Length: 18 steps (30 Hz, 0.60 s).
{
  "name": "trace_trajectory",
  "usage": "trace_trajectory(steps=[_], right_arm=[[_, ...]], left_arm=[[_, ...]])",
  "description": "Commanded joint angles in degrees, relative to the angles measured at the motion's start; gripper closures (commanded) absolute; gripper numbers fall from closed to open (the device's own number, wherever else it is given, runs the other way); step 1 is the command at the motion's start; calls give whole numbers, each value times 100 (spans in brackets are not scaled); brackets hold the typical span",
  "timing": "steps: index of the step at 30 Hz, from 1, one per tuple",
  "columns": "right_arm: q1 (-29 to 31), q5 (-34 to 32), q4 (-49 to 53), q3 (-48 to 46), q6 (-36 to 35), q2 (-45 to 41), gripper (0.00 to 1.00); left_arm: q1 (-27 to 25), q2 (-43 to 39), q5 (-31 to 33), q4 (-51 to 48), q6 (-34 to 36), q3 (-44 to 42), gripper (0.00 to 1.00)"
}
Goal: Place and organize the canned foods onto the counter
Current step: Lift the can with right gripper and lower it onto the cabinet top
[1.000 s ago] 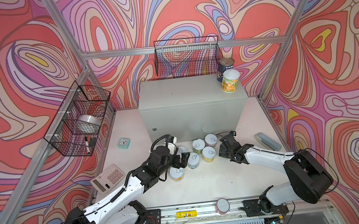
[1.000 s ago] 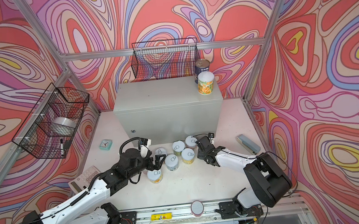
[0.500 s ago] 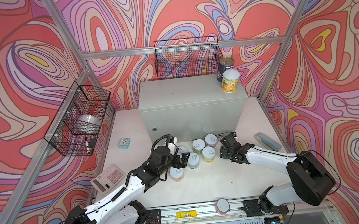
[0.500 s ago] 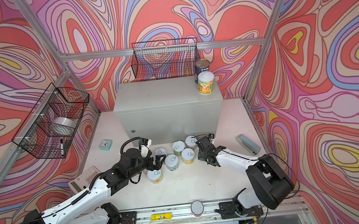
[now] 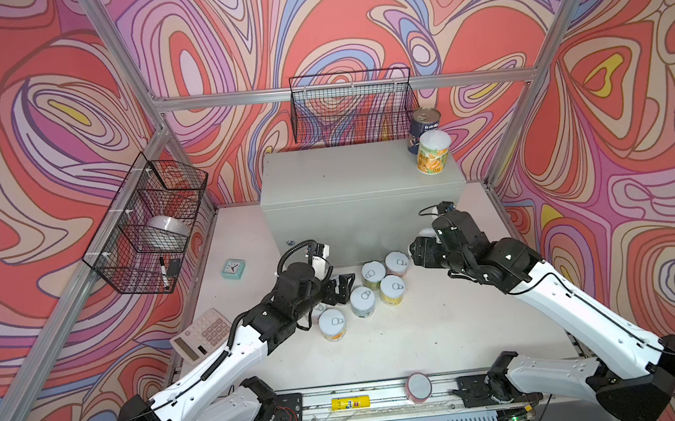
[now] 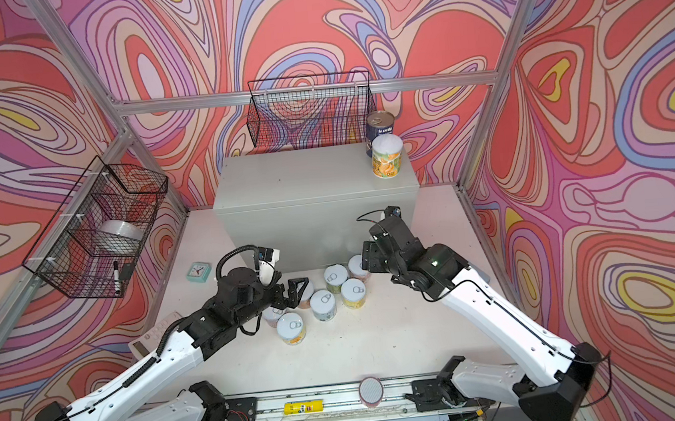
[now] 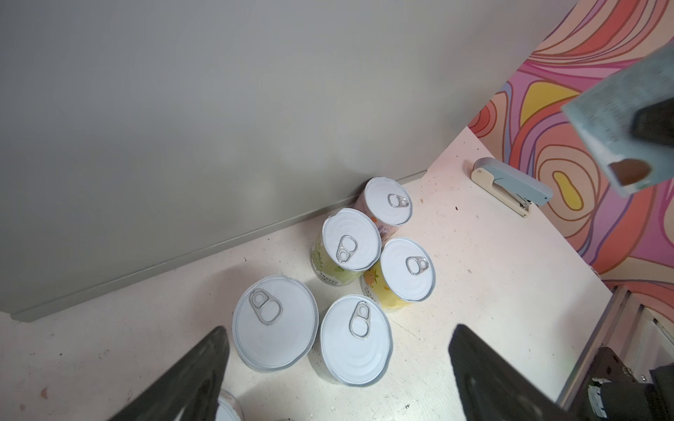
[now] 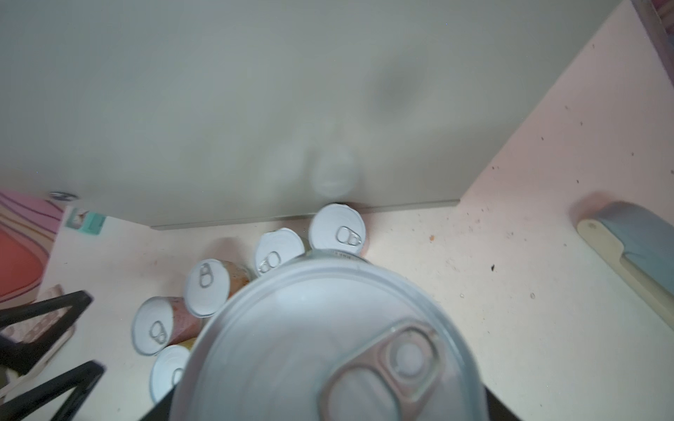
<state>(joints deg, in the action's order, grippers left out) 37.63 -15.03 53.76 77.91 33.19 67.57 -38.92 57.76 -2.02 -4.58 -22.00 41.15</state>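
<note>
Counter (image 5: 345, 177) bears two cans (image 5: 432, 157); side basket (image 5: 111, 256) holds a marker (image 5: 163, 272).

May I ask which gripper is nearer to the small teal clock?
Left. In a top view the left gripper is just right of the clock; the right gripper lies beyond the cans.

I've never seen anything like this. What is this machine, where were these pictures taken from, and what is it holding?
These are two robot arms mounted at a white table. Two pictures look down from overhead; the other two come from a camera on each arm's wrist. Small cans stand on the table before a grey counter, which carries a dark-blue can and an orange-fruit can. The left pincer hangs open near them; the right pincer grips one can, its lid filling that wrist picture.
</note>
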Motion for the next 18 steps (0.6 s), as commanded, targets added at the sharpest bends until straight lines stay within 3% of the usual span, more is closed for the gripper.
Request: trace_trajectory(steps=[1,3,8,18], right_arm=[[141,62,551,1289,-506,353,100],[141,70,1009,2258,-716,875,100],[145,257,1347,3666,-998,1734,100],[140,-275,2110,6509,-1578,3354,100]], left_arm=[[60,-18,-23,-254,152,213,4],[68,-19,-19,-269,183,272,4],[77,51,-113,-545,260,596,4],[77,411,-426,-1761,605,1723,5]])
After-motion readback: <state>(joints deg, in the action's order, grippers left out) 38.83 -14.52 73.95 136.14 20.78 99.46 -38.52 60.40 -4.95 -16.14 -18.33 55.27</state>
